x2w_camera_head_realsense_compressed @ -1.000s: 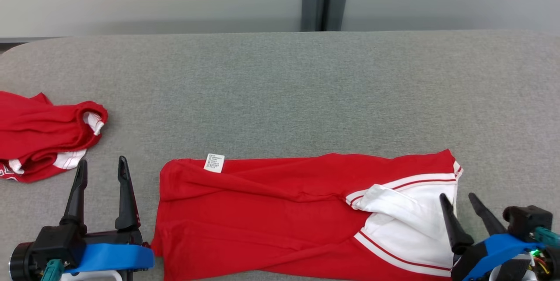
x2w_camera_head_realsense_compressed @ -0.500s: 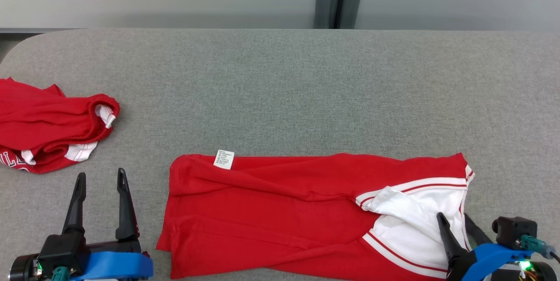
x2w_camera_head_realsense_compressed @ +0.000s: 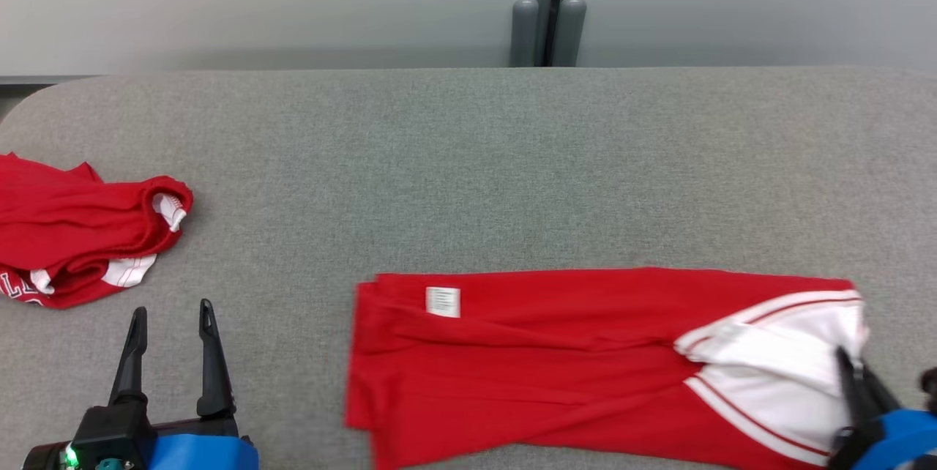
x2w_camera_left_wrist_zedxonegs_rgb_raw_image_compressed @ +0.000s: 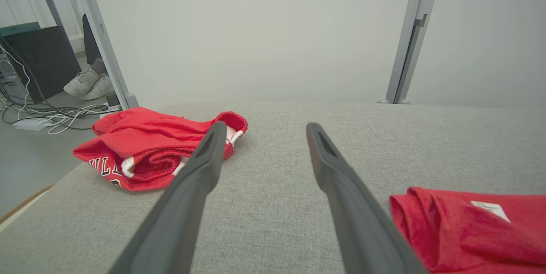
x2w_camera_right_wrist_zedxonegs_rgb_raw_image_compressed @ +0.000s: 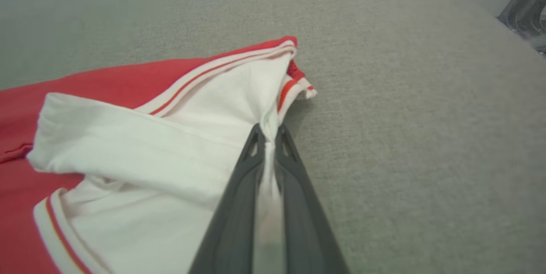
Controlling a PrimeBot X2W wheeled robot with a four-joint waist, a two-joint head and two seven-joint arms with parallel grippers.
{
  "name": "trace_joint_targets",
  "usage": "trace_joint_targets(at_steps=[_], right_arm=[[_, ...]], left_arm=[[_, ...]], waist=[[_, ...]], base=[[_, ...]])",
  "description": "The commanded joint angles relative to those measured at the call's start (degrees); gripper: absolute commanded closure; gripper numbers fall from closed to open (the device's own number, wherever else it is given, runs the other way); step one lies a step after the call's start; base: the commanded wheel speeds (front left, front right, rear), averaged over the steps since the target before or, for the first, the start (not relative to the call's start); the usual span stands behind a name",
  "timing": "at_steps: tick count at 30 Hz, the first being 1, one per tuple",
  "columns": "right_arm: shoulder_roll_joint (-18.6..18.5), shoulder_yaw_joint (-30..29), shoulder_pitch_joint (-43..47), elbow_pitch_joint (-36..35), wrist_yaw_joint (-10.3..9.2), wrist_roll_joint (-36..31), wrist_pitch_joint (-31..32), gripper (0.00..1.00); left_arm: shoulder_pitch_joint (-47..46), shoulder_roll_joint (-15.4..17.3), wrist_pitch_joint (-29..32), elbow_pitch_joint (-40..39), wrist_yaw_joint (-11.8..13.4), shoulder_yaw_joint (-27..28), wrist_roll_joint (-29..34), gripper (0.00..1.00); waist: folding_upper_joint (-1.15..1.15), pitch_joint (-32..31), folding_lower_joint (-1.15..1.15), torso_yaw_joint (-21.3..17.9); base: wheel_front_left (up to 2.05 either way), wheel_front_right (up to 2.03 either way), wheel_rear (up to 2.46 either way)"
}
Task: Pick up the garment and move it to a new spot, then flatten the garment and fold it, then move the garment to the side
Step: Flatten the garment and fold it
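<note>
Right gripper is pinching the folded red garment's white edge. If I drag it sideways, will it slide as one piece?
Probably yes: the red garment looks soft and creased, but it is already sliding along with the right gripper and keeping its shape. Its folded layers are staying together. The textured table probably adds drag.

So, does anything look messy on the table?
Yes. A small red garment lies crumpled in a heap at the left end of the grey fabric-covered table. On the long red-and-white folded garment, the white part bunches up where the right gripper pinches it.
</note>
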Motion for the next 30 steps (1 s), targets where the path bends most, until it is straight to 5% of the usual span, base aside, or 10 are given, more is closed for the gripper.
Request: trace_joint_targets(at_steps=[1, 9, 14, 30], right_arm=[[-1.8, -1.6, 0.7, 0.4, -0.02, -0.2, 0.0, 1.0], [-6.6, -7.2, 3.1, -2.0, -0.02, -1.0, 2.4, 1.0], [-3.9, -5.1, 3.7, -7.8, -0.01, 0.4, 4.4, 1.0], [2.7, 14.5, 1.7, -23.9, 0.0, 1.4, 10.0, 1.0]], left_arm=[[0.4, -0.1, -0.1, -0.1, 0.3, 0.0, 0.2, 0.0], [1.7, -0.1, -0.1, 0.3, 0.0, 0.5, -0.3, 0.0], [2.3, -0.1, -0.1, 0.6, 0.0, 0.5, -0.4, 0.0], [1.1, -0.1, -0.1, 1.4, -0.2, -0.9, -1.2, 0.0]], waist=[[-0.01, -0.3, 0.0, -0.3], [-0.01, -1.8, 0.0, -1.4], [-0.01, -2.6, 0.0, -2.2], [-0.01, -1.9, 0.0, -1.2]], base=[[0.0, 0.0, 0.0], [0.0, 0.0, 0.0], [0.0, 0.0, 0.0], [0.0, 0.0, 0.0]])
